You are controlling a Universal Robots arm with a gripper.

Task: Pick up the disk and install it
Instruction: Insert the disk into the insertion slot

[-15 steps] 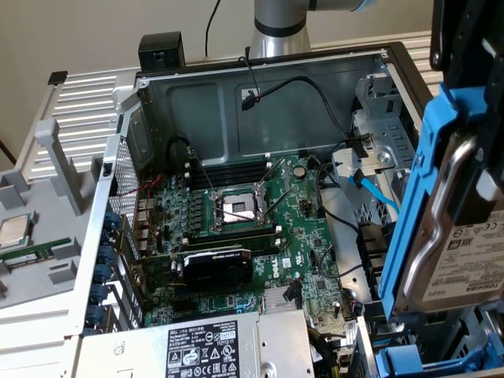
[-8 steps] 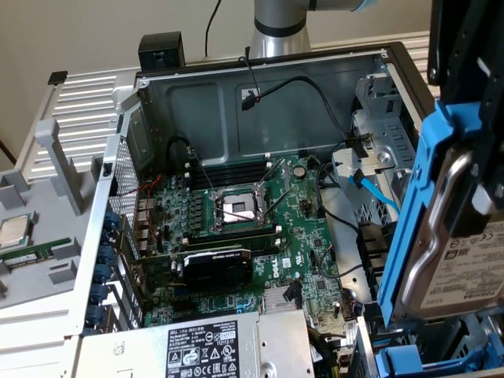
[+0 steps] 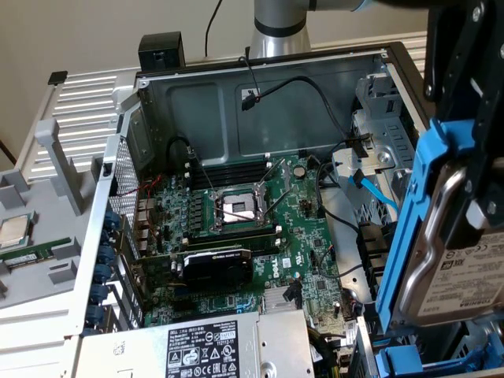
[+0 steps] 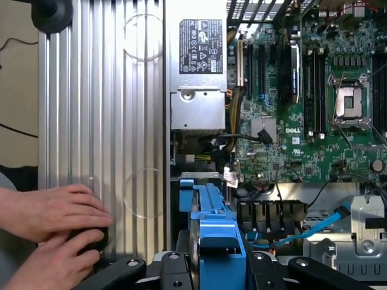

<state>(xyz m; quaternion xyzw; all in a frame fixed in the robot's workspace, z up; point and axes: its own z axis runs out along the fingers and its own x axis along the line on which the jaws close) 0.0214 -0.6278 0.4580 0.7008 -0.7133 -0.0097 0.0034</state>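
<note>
Over computer case (image 3: 236,110), silver disk (image 3: 453,268), blue-framed, white-labelled

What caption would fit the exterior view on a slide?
The hand holds the disk in its blue carrier at the open computer case, motherboard exposed.

UR arm + gripper, looks
Arm (image 3: 277,27): silver-grey tube w/ dark joint band. Gripper (image 4: 217,270): blk linkage bars, silver screws (image 4: 173,257) at pivots just behind fingers (image 4: 320,270).

Plain beige painted wall (image 3: 79,35) at the back, evenly lit, with a thin black cable (image 3: 209,31) hanging down it.
</note>
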